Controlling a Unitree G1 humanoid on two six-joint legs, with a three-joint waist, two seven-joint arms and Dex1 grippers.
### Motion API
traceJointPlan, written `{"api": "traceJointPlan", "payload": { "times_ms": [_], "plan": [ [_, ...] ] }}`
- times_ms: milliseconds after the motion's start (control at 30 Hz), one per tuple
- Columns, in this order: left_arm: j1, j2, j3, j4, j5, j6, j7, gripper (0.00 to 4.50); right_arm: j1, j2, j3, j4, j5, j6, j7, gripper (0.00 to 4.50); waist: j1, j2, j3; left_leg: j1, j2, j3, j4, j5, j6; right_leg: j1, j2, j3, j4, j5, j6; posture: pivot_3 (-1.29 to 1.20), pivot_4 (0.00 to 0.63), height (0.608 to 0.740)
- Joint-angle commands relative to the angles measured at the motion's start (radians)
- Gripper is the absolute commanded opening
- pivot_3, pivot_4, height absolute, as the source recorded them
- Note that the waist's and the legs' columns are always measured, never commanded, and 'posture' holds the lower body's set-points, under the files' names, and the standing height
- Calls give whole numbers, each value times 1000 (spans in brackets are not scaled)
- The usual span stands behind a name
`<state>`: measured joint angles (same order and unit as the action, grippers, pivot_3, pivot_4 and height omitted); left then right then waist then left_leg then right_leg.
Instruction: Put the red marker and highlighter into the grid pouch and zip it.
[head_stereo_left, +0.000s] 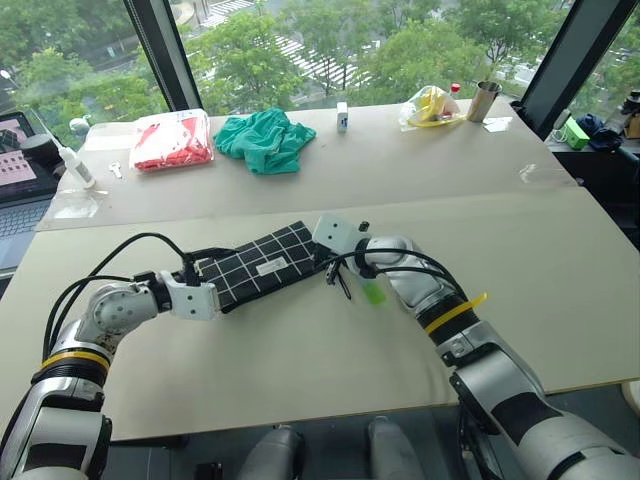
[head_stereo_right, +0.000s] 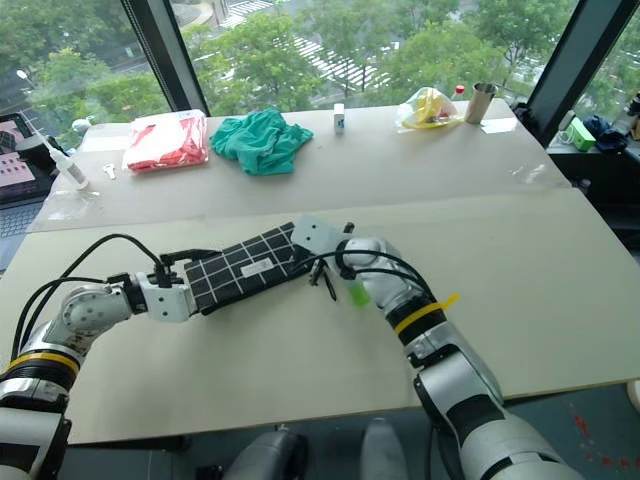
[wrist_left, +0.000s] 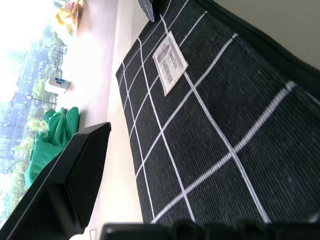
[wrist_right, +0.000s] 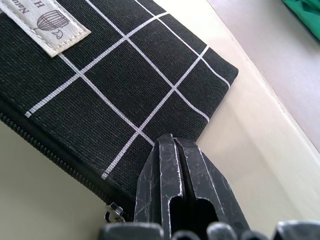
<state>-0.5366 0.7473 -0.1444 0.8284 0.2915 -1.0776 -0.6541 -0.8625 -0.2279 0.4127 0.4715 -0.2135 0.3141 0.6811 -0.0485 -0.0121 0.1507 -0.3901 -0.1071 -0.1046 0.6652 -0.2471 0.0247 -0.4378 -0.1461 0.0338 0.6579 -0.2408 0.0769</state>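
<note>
Right end effector (head_stereo_left: 327, 262), fingers shut, grips the right end of the grid pouch (head_stereo_left: 262, 265), centre of the frame. We see the left end effector (head_stereo_left: 204, 272) at the pouch's left end, its fingers spread apart on either side of the fabric; we cannot tell whether they touch it. The pouch is held tilted over the desk (head_stereo_left: 300, 350), white label (head_stereo_left: 271, 266) facing up. A green highlighter (head_stereo_left: 374, 292) lies just right of the pouch, partly under the right arm. Upper left: a red-and-white packet (head_stereo_left: 171, 140) and a green cloth (head_stereo_left: 263, 140).
</note>
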Motion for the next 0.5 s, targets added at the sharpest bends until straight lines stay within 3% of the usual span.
{"api": "traceJointPlan", "payload": {
  "times_ms": [33, 267, 433, 500],
  "plan": [
    [-17, 0, -16, 4, -42, -47, -1, 2638, 13, -11, -12, -27, 0, 17, 16, 0, -1, 0, 0, 0, 0, 0, 0, 0, 0, 0, 0, 0, 0, 0, 0, 0, 150, 740],
    [-11, 2, -40, -15, -100, -59, -32, 86, 3, -12, -19, -14, -2, 15, 13, 0, 0, 0, 0, -1, 0, 0, 1, 0, 0, -1, 0, 0, 0, 0, 0, 0, 150, 740],
    [1, -3, -42, -23, -151, -28, -68, 35, -3, 0, -28, -6, 8, 12, 9, 0, 0, 0, 0, -1, 0, 0, 1, 0, 0, -1, 0, 0, 1, 0, 0, 0, 150, 740],
    [14, -11, -36, -30, -204, 10, -102, 0, -3, 13, -61, -17, 45, 33, 16, 591, -1, 0, 0, -1, 0, 0, 1, 0, 0, -1, 0, 0, 1, 0, 0, 0, 150, 740]
  ]
}}
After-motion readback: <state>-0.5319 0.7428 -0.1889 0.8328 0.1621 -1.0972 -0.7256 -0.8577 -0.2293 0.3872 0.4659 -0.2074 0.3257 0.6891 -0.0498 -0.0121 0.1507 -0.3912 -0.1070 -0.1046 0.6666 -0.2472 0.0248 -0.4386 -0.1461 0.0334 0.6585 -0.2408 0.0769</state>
